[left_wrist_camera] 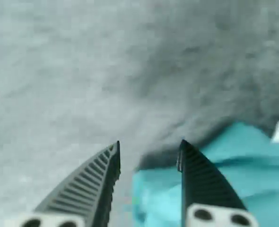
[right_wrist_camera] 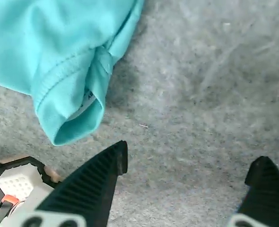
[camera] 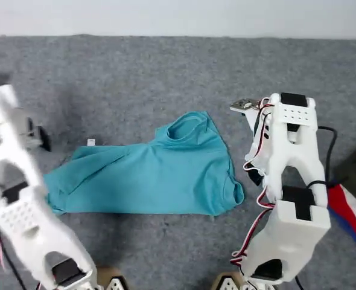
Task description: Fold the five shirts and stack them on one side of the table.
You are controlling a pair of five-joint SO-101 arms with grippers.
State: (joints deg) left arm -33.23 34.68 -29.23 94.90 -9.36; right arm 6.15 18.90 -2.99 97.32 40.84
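Note:
A teal shirt [camera: 160, 172] lies spread on the grey table [camera: 166, 72], collar toward the far side, with a small white tag [camera: 91, 142] by its left end. My left gripper [left_wrist_camera: 149, 147] is open and hovers over the shirt's left edge [left_wrist_camera: 234, 165], with one fingertip above the cloth and nothing between the fingers. My right gripper [right_wrist_camera: 192, 158] is wide open over bare table, close beside the shirt's right sleeve [right_wrist_camera: 68, 71] and not touching it. The left arm [camera: 21, 199] stands at the shirt's left end, the right arm [camera: 286, 181] at its right end.
A red, white and blue cloth [camera: 348, 212] lies at the table's right edge behind the right arm. A white wall [camera: 178, 15] runs along the far edge. Bare grey surface stretches beyond the shirt.

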